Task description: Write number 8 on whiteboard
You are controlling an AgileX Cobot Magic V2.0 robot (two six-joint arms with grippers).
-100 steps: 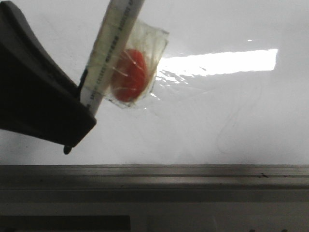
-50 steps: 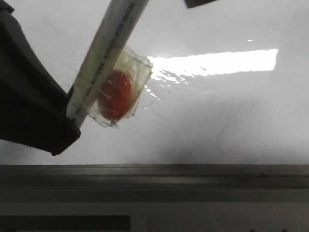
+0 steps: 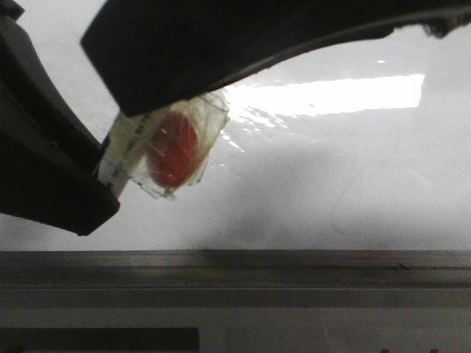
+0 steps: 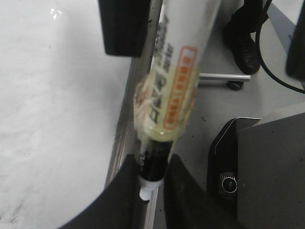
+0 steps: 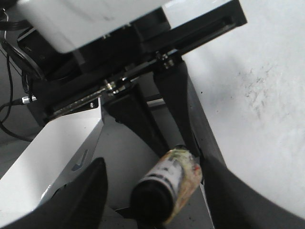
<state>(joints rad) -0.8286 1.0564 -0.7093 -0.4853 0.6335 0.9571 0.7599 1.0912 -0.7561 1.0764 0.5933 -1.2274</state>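
The whiteboard (image 3: 353, 176) fills the front view, glossy, with a bright rectangular reflection; no number 8 shows on it. My left gripper (image 3: 103, 191) is shut on the lower end of a white marker (image 3: 173, 147) that has clear tape and a red patch round its middle. In the left wrist view the fingers (image 4: 150, 167) pinch the marker (image 4: 174, 90) at its black band. My right gripper (image 3: 221, 51) hangs over the marker's upper end. In the right wrist view it stands open (image 5: 152, 164), with the marker's black end (image 5: 167, 186) between its spread fingers.
A grey metal ledge (image 3: 294, 268) runs along the whiteboard's near edge. Beyond the board's edge the floor shows a dark equipment box (image 4: 267, 167), a black shoe (image 4: 243, 43), a wheeled stand foot (image 4: 233, 86) and a white housing (image 5: 47, 162).
The right gripper has come in from the top and now covers the marker's upper half. The left gripper and marker have shifted slightly left and down.
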